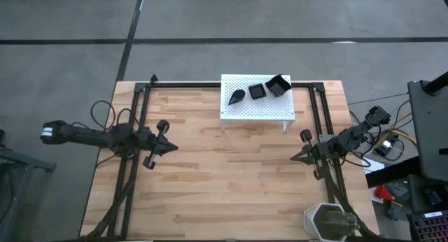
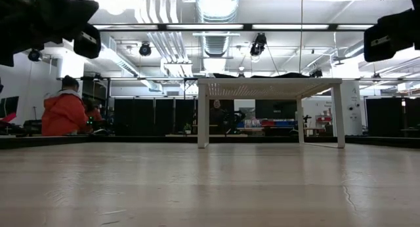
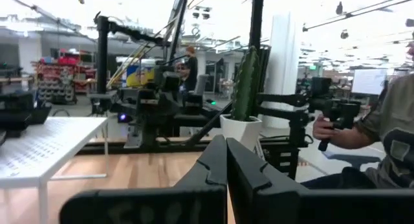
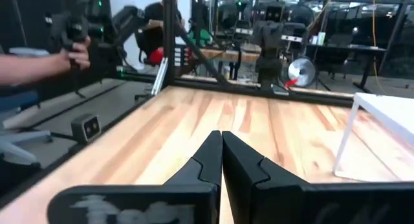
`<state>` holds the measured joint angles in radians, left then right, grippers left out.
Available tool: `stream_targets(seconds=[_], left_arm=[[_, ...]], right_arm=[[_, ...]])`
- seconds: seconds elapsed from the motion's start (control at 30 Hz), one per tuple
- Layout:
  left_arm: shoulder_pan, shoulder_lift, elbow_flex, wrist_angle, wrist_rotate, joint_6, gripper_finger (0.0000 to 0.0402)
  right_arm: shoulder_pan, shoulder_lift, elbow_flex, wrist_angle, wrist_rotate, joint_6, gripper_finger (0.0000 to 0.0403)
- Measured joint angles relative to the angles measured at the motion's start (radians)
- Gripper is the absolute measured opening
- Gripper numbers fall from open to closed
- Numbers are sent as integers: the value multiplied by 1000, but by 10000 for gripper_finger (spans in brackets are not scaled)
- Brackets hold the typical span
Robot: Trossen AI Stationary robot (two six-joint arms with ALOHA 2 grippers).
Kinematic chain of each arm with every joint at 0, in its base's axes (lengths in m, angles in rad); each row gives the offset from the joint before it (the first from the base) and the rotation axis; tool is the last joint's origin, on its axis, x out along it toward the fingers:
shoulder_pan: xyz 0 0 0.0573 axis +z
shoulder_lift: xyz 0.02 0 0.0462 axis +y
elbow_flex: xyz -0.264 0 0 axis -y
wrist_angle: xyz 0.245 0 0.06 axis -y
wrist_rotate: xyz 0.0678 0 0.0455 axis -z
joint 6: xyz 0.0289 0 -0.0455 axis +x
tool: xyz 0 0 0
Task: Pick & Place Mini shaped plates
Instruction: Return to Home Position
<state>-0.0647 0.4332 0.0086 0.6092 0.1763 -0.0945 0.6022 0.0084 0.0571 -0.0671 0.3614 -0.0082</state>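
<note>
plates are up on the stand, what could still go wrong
The square plate by the stand's far right corner sits askew, unlike the square one beside it; a knock could slide it off. The plant pot stands at the table edge near the right arm's base, where a swing might hit it.

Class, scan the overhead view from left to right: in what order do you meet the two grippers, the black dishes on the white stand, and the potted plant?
Left gripper → black teardrop-shaped dish → flat black square dish → tilted black square dish → right gripper → white pot with green plant.
</note>
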Motion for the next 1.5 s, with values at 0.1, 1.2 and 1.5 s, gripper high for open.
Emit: stream_targets(seconds=[0.1, 1.2, 1.5], left_arm=[[0, -3, 0, -7, -14, 26, 0], [0, -111, 1, -133, -109, 31, 0], [0, -111, 1, -133, -110, 31, 0]], right_arm=[[0, 0, -1, -5, 23, -21, 8], [0, 7, -1, -11, 118, -21, 8], [0, 7, -1, -11, 118, -13, 8]])
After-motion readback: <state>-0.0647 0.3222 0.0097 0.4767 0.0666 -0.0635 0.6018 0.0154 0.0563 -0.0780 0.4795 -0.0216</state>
